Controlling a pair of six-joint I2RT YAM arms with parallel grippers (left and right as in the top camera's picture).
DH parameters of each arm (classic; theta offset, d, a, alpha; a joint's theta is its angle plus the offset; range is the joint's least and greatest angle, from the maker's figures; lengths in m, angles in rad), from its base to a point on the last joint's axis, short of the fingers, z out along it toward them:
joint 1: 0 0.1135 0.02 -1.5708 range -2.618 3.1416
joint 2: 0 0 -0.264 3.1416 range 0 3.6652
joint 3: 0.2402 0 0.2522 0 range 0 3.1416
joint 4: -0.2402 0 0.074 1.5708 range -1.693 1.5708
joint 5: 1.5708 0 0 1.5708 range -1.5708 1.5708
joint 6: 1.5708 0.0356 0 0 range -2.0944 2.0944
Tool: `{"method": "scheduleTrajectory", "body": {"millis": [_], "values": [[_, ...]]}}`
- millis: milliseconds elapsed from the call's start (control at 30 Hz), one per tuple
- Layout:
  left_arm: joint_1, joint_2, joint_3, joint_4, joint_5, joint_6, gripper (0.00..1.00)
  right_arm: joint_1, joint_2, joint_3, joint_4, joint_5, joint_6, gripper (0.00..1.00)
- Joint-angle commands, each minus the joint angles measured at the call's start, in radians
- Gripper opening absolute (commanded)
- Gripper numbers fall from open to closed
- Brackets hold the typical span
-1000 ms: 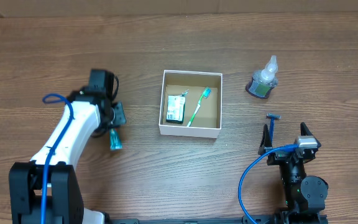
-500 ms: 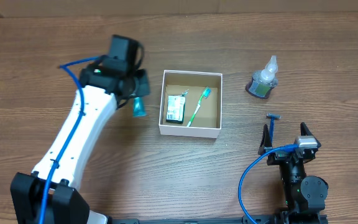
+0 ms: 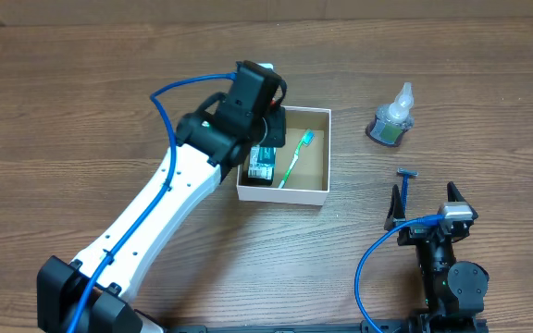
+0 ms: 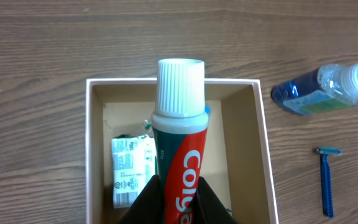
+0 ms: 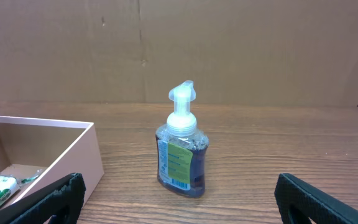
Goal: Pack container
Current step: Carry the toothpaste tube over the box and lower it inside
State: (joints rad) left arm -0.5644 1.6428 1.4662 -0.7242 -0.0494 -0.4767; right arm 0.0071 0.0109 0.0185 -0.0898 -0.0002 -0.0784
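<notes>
Mid-table: container [image 3: 318,191], holding green toothbrush [image 3: 294,159] and white packet [image 4: 128,171]. Above its 9 o'clock side, left gripper [image 4: 179,200] clenched on toothpaste tube [image 4: 180,155]. Toward 2 o'clock, bottle [image 3: 391,120]; toward 4, razor [image 3: 405,185] and right gripper [image 5: 179,193], released.

Container [image 4: 238,149] of matt cardboard, table [image 4: 42,62] of grained wood, toothpaste tube [image 4: 182,171] glossy with ribbed plastic cap [image 4: 180,87].

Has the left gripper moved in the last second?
Yes. In the overhead view the left gripper, shut on the toothpaste tube, has travelled right and up the frame, from left of the container to above its left half.
</notes>
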Motion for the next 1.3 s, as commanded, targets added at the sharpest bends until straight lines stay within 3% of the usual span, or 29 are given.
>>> {"method": "scheduleTrajectory", "body": {"millis": [0,400,1267], "values": [[-0.022,0.047,0.027,-0.004,-0.062,-0.029,0.16,-0.003,-0.008,-0.011,0.005,-0.002,-0.001,1.00],[-0.026,0.167,0.027,-0.045,-0.054,-0.029,0.16,-0.003,-0.008,-0.011,0.005,-0.002,-0.001,1.00],[-0.053,0.174,0.027,-0.115,-0.051,-0.029,0.15,-0.003,-0.008,-0.011,0.005,-0.002,-0.001,1.00]]}}
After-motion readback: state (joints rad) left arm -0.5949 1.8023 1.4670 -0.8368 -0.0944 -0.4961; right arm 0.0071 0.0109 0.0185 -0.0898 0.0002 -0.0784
